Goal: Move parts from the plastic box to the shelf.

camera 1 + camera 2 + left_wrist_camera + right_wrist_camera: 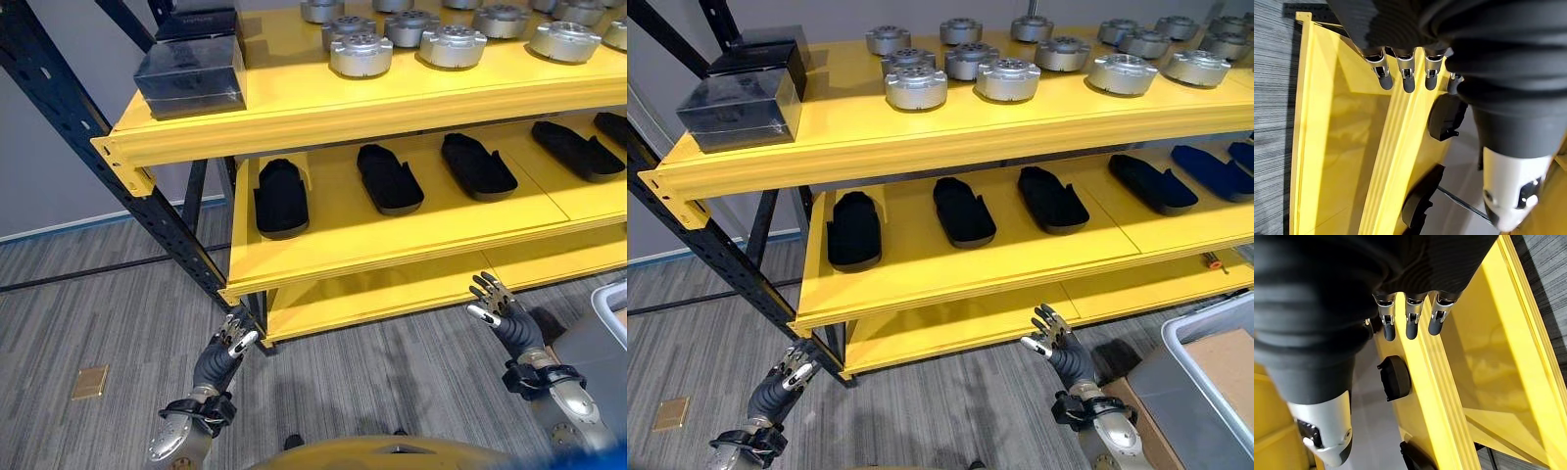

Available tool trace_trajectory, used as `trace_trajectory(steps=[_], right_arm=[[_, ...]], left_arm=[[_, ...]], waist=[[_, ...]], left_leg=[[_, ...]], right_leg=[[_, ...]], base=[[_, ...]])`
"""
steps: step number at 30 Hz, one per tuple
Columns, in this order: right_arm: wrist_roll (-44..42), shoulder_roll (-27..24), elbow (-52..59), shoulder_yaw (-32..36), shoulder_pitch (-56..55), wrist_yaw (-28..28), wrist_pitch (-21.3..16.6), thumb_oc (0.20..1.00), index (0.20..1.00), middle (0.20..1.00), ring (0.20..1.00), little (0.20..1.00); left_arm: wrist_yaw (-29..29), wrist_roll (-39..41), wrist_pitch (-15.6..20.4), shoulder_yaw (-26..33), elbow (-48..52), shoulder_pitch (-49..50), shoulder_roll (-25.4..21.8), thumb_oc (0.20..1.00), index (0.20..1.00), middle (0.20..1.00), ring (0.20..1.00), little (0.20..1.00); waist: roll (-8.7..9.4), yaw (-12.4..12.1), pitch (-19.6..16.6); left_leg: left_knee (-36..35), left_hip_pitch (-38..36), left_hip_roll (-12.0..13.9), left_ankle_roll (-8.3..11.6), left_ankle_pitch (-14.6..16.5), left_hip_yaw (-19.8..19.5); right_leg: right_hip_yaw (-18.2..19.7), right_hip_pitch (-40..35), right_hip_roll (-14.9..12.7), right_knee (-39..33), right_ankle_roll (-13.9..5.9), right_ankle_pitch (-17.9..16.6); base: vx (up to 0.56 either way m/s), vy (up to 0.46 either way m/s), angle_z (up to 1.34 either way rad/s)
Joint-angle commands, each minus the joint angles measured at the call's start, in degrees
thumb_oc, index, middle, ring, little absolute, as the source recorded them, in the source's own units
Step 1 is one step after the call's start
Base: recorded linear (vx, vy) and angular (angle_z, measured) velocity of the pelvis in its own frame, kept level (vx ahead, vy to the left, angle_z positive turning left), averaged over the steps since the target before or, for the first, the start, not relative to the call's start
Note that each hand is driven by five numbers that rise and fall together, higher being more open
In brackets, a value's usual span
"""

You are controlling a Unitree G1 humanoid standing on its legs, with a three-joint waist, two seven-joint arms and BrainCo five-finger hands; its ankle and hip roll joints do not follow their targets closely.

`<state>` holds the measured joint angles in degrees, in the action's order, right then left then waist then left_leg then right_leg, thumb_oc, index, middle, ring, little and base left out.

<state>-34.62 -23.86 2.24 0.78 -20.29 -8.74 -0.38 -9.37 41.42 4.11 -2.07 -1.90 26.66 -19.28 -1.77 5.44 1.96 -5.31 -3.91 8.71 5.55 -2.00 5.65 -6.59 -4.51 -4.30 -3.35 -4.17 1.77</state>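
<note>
- While both hands hang empty in front of the shelf (323, 259), no part is being carried right now.
- left hand (223, 354) at 7 o'clock in the left eye view, low near the dark upright post (147, 211); fingers relaxed and loose, grasping nothing.
- Top level, 10 o'clock: three dark boxes (191, 73) one behind another; silver round parts (361, 54) run from 12 to 2 o'clock in rows.
- Middle level: black moulded parts (281, 197) laid in a row, well apart from each other.
- right hand (500, 311) at 4 o'clock, near the bottom level's front edge, fingers spread and released, holding nothing.
- plastic box (1210, 392) at 4 o'clock in the right eye view, beside the right hand; a brown sheet (1227, 367) lies in it; can't tell what parts are left inside.
- Judgement: many parts look already shelved; next is likely a reach to the box, count left unknown.
</note>
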Motion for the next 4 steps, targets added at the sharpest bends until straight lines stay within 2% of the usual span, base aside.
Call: trace_trajectory(steps=[1,4], right_arm=[[-0.8,-0.2,2.1,0.0,0.4,-0.2,-1.8,1.0,1.0,1.0,1.0,1.0],[-0.6,-0.1,2.3,-0.3,0.3,0.0,-1.8,1.0,1.0,1.0,1.0,1.0]], left_arm=[[0.4,-1.6,2.8,2.3,0.5,-1.1,-2.3,1.0,1.0,1.0,1.0,1.0],[0.9,-1.4,2.7,2.2,0.0,-1.2,-1.9,1.0,1.0,1.0,1.0,1.0]], waist=[[1.29,-0.4,-0.5],[1.4,-0.4,-0.6]], left_leg=[[0.6,3.6,2.6,-0.24,-4.2,-2.9],[0.5,3.2,2.5,-0.32,-4.0,-2.6]], right_leg=[[-1.0,3.8,-5.2,2.9,-5.03,-1.8],[-0.8,3.5,-5.3,2.7,-5.14,-1.8]], base=[[0.02,0.011,-0.03],[0.0,0.0,0.0]])
